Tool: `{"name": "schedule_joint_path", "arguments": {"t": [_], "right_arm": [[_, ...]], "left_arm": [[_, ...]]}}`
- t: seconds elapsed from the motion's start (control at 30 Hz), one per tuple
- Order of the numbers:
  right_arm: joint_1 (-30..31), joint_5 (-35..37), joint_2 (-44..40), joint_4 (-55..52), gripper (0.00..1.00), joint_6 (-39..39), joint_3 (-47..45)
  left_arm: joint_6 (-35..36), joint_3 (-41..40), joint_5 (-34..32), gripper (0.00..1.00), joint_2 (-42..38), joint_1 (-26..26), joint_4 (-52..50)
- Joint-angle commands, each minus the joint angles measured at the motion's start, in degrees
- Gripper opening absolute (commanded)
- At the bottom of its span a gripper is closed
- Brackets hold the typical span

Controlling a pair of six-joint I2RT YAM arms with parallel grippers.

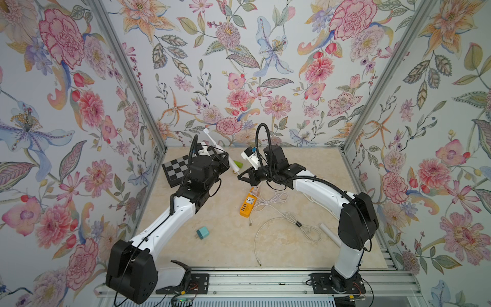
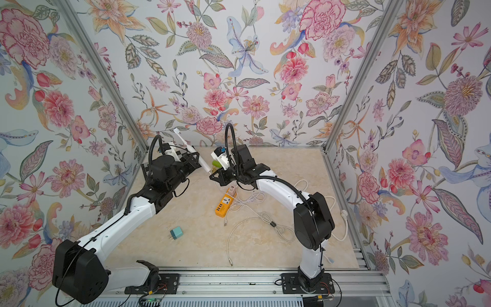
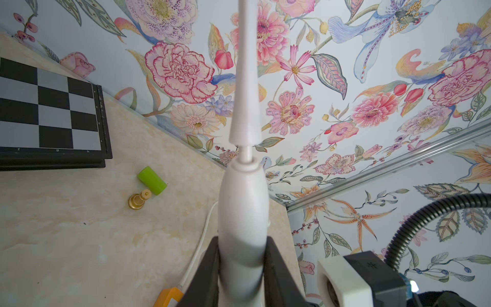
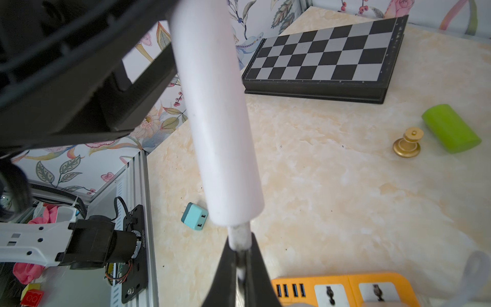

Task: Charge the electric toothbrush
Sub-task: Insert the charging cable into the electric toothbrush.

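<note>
Right wrist view, up close: pinching the little white plug (image 4: 239,240) tight in the right gripper (image 4: 239,248), right at the bottom end of the toothbrush (image 4: 218,119); squeezing the toothbrush mid-air in the left gripper (image 3: 243,255); might slip sideways if pushed crooked; bare table (image 4: 345,186) below; orange power strip (image 4: 337,283) near, chessboard (image 4: 326,53) far back.

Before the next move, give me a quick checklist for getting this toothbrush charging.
1. Is the toothbrush gripped by the left pincer: ok.
2. Is the right pincer shut on the white plug at the toothbrush's base: ok.
3. Is the white plug fully seated in the toothbrush: cannot tell.
4. Is a cable in the orange power strip: ok, a white plug with a cable sits at its far end. Its four small sockets are empty, and a loose cable end lies beside it.
5. Does the orange power strip have power: cannot tell.
</note>
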Motion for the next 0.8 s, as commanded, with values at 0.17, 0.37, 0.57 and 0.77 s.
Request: {"name": "schedule_joint_path", "arguments": {"t": [0.17,0.37,0.57,0.77], "right_arm": [[-0.6,-0.4,-4.1,10.0,0.00,0.7,5.1],[-1.0,0.5,-5.4,10.2,0.00,-1.4,5.2],[-2.7,-0.7,-5.6,9.9,0.00,-3.5,5.8],[-3.7,1.0,-5.5,9.9,0.00,-3.6,6.8]], "left_arm": [[4.5,0.5,5.0,0.00,0.8,-6.5,-12.5],[8.5,1.2,8.5,0.00,2.7,-6.8,-16.9],[8.9,1.4,10.4,0.00,2.7,-7.5,-17.1],[8.0,2.4,12.6,0.00,3.7,-9.6,-16.2]]}}
